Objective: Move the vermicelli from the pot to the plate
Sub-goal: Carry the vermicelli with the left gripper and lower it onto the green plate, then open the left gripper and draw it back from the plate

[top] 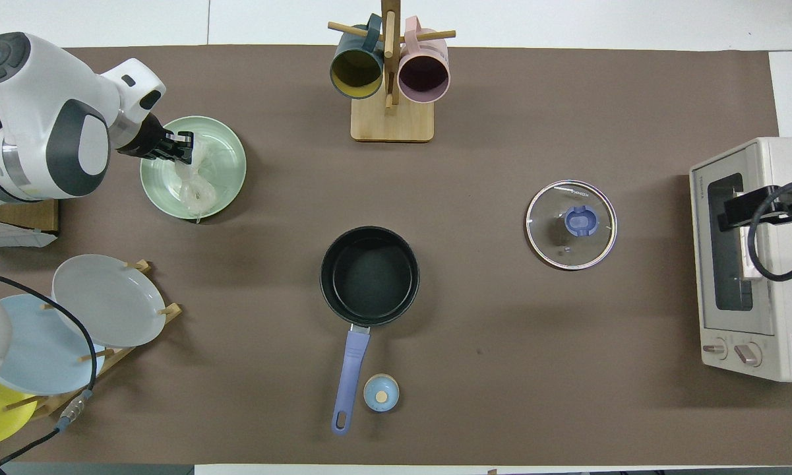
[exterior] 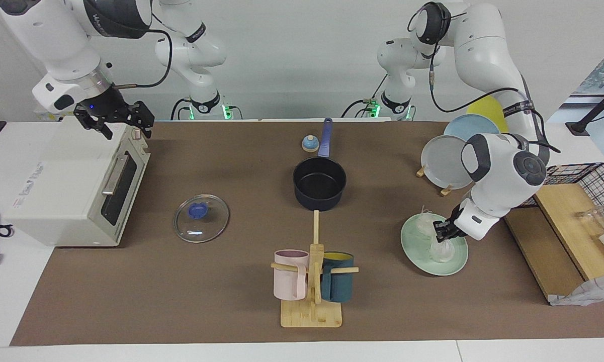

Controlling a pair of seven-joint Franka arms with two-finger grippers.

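On the plate (exterior: 422, 261): vermicelli (exterior: 440, 249) (left gripper (exterior: 441, 232) over it).

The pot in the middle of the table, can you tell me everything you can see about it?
The small dark navy saucepan stands upright on the brown table mat, about midway between the arms' ends. Its inside is black and looks empty. Its lid is off: a round glass lid with a blue knob lies flat on the mat toward the right arm's end. A long straight blue handle with a hanging hole at its tip points toward the robots. Beside the handle sits a small round light blue object. No gripper touches the pot.
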